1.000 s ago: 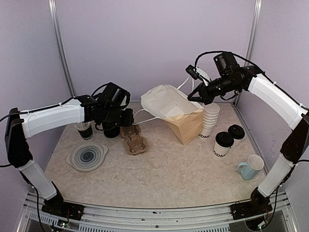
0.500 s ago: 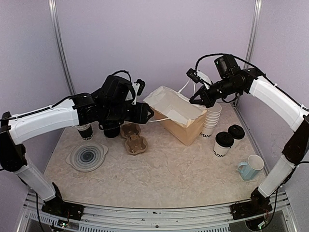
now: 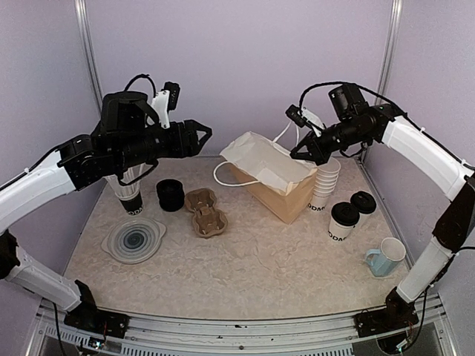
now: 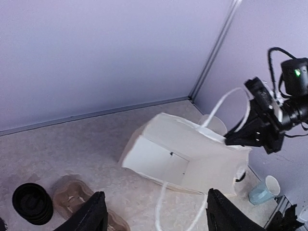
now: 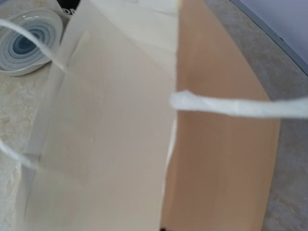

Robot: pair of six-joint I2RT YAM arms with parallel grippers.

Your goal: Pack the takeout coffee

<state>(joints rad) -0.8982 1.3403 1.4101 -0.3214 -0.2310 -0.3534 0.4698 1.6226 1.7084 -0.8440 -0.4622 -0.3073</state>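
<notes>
Two arms are raised over the far half of the table (image 3: 260, 282). The left arm (image 3: 82, 159) climbs from the near left corner with its elbow high and its forearm about level, pointing right toward the bag (image 3: 286, 194). The left jaws stand wide apart with nothing between them, in the air above the black lids (image 3: 170, 194) and the pulp carrier (image 3: 205, 213), short of the bag's mouth. The right arm (image 3: 427, 152) rises from the near right corner, bends above the right edge and reaches left and downward. The right jaws are closed on the bag's upper rim at its right end, beside a white cord handle (image 4: 226, 103) that loops up past them. The bag sits tilted near the middle of the far edge, its mouth held open toward the left. The near coffee (image 3: 344, 221) and far coffee (image 3: 363, 200) stand upright and lidded close together by the right edge, just right of the cup stack (image 3: 323, 185) beside the bag. The mug (image 3: 386, 256) stands nearer the near right corner.
</notes>
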